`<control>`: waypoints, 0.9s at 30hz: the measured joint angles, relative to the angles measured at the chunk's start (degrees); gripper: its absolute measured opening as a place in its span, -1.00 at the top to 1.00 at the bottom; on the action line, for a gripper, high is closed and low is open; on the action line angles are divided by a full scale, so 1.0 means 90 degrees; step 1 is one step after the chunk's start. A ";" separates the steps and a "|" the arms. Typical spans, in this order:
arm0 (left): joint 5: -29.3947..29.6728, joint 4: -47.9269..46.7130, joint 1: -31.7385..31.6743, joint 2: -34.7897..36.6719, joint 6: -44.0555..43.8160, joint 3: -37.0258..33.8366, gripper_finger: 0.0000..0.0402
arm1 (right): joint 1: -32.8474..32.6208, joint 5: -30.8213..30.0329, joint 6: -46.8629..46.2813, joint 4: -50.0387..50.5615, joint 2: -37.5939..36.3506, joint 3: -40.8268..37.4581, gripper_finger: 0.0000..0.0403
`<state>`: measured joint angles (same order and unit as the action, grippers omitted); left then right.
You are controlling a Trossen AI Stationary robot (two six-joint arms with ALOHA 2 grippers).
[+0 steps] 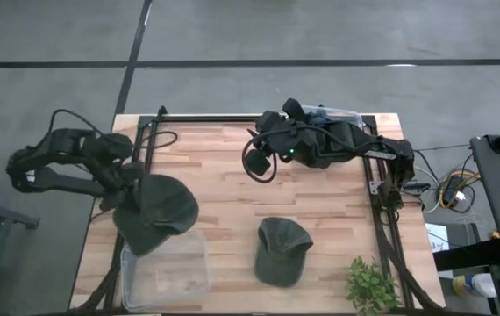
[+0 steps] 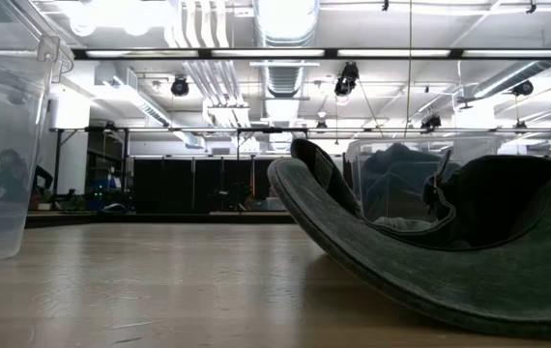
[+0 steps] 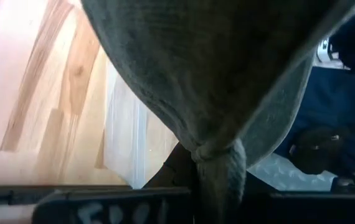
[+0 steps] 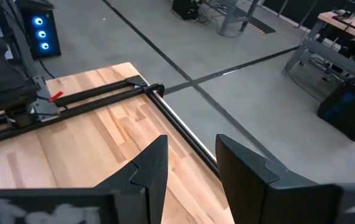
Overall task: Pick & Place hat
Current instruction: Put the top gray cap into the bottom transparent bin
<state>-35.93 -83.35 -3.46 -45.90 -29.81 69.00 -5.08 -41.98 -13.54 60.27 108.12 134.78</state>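
My left gripper [image 1: 125, 195] pinches a hat [image 1: 155, 211] above the clear bin's [image 1: 167, 274] far rim; released here, its drooping brim could snag outside.

My fingers pinch a gathered fold of a grey-green hat [image 3: 227, 74], whose cloth fans up from six o'clock across most of my sight. Toward nine o'clock lies the wooden table [image 3: 34, 93], with a clear bin's [image 3: 124, 124] rim just beside the cloth.

Two hats are being counted: one held hat [image 1: 155, 211] and one lying hat [image 1: 281, 251]. Two clear bins are being seen, a near bin [image 1: 167, 272] and a far bin [image 1: 342, 116]. One plant [image 1: 371, 287] is being shown.
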 joint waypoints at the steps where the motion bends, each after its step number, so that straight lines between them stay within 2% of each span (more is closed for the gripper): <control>1: 0.0079 0.0126 0.0143 -0.0058 -0.0069 -0.0004 0.97 | 0.0009 0.0000 0.0000 0.0000 0.0000 0.0000 0.36; 8: 0.1155 0.0626 0.1901 -0.0616 -0.0801 -0.0127 0.97 | 0.0154 -0.0002 0.0050 0.0036 0.0002 -0.0012 0.39; 15: 0.1899 0.1239 0.3596 -0.1146 -0.2326 -0.0233 0.97 | 0.0199 -0.0005 0.0073 0.0119 0.0002 -0.0014 0.39; 22: 0.1992 0.1573 0.4298 -0.1474 -0.3161 -0.0225 0.97 | 0.0189 0.0000 0.0073 0.0127 0.0005 -0.0015 0.35; 27: 0.1896 0.1748 0.4520 -0.1655 -0.3299 -0.0270 0.97 | 0.0175 0.0005 0.0073 0.0145 0.0007 -0.0014 0.39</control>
<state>-18.87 -67.62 37.23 -60.80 -59.51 66.58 -3.50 -41.93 -12.88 61.58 108.18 134.65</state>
